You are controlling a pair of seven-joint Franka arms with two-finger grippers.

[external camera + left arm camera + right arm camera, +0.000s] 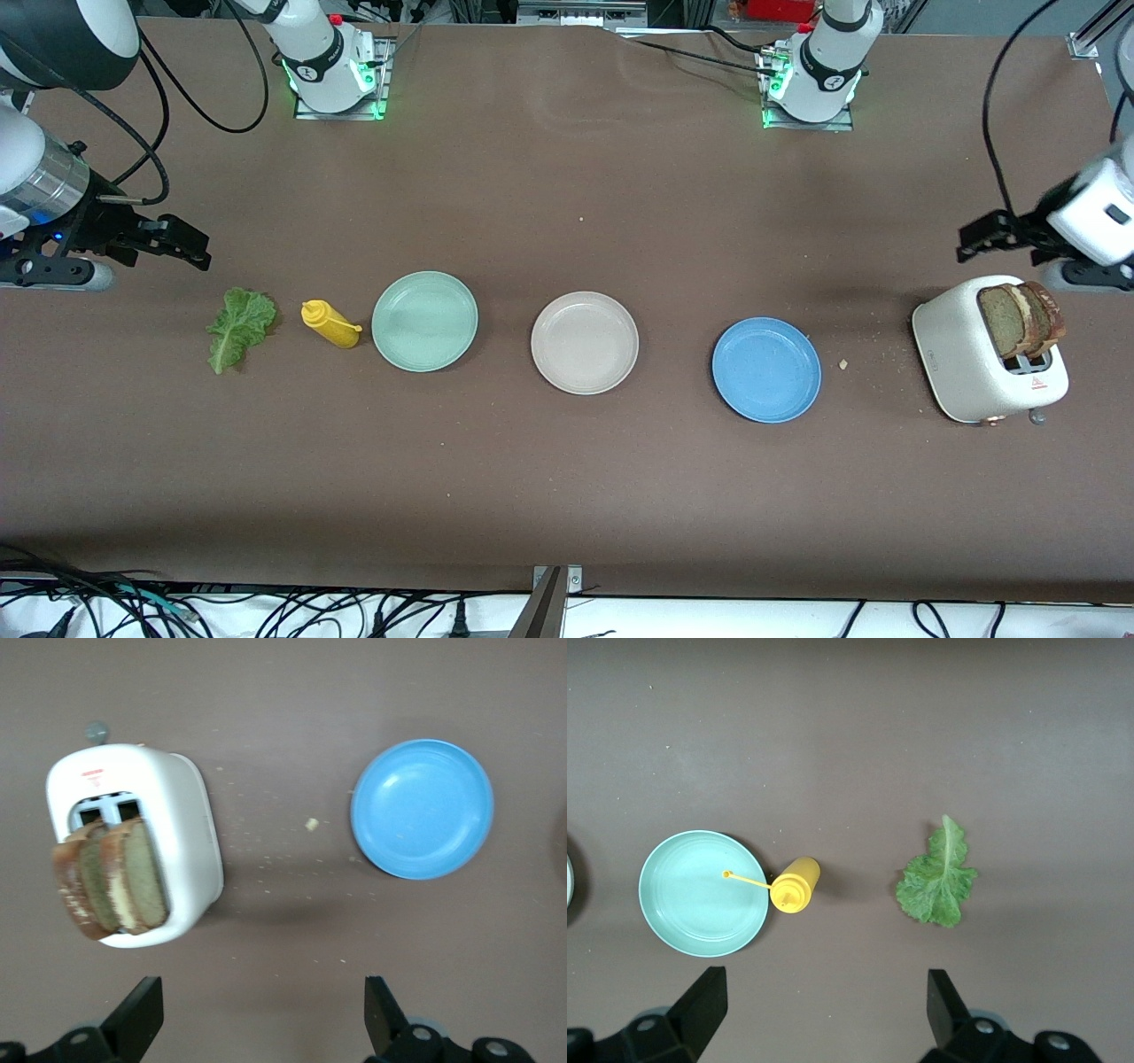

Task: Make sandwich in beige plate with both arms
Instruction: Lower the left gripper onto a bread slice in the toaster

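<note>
The beige plate [585, 342] sits empty at the table's middle. Two brown bread slices [1021, 318] stand in a white toaster [974, 363] at the left arm's end; they also show in the left wrist view [111, 879]. A green lettuce leaf [239, 328] lies at the right arm's end and shows in the right wrist view [937, 879]. My left gripper [992, 237] is open and empty, up in the air beside the toaster. My right gripper [182, 244] is open and empty, up in the air beside the lettuce.
A pale green plate [424, 321] and a yellow mustard bottle [330, 324] lie between the lettuce and the beige plate. A blue plate [766, 369] sits between the beige plate and the toaster. Crumbs [844, 363] lie near the toaster.
</note>
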